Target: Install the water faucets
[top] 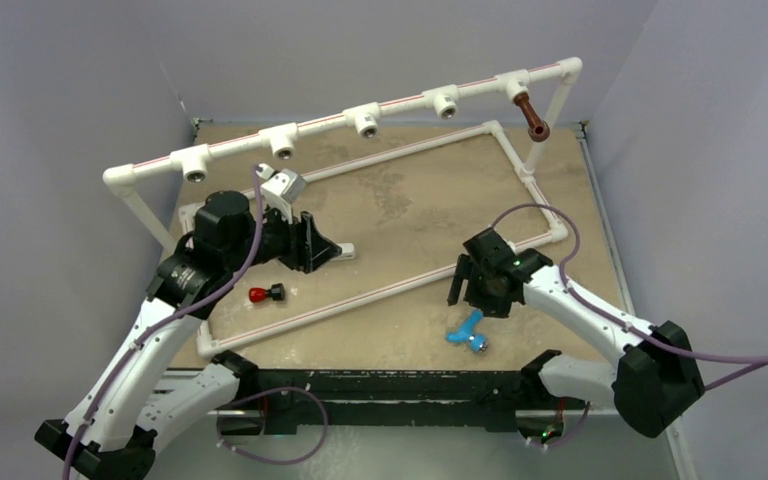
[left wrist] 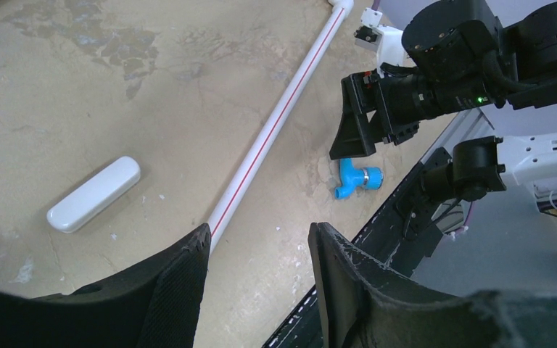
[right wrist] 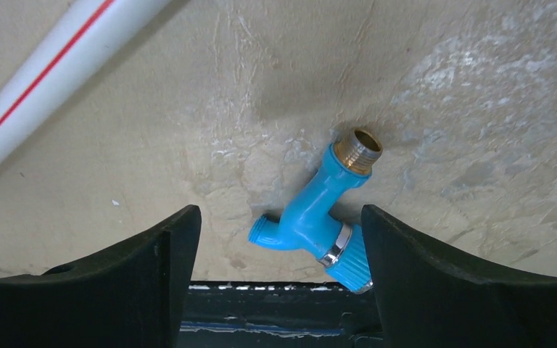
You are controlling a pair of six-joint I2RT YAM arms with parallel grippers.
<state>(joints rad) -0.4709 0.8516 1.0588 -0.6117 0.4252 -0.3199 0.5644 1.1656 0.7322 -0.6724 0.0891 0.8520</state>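
The bright blue faucet (top: 468,333) with a silvery end lies on the table near the front edge. In the right wrist view the blue faucet (right wrist: 318,217) lies between the tips of my right gripper (right wrist: 278,212), which is open and hovers over it without touching. It also shows in the left wrist view (left wrist: 355,177). The dark brown faucet (top: 532,115) hangs from the rightmost tee of the raised white pipe (top: 380,105). My left gripper (top: 332,250) is open and empty in its own view (left wrist: 259,228), above the table inside the pipe frame.
A small white block (left wrist: 94,193) lies by the left gripper. A small red and black piece (top: 265,294) lies left of centre. A white pipe with a red stripe (left wrist: 275,123) runs along the table. Several open tee fittings (top: 282,140) sit on the raised pipe.
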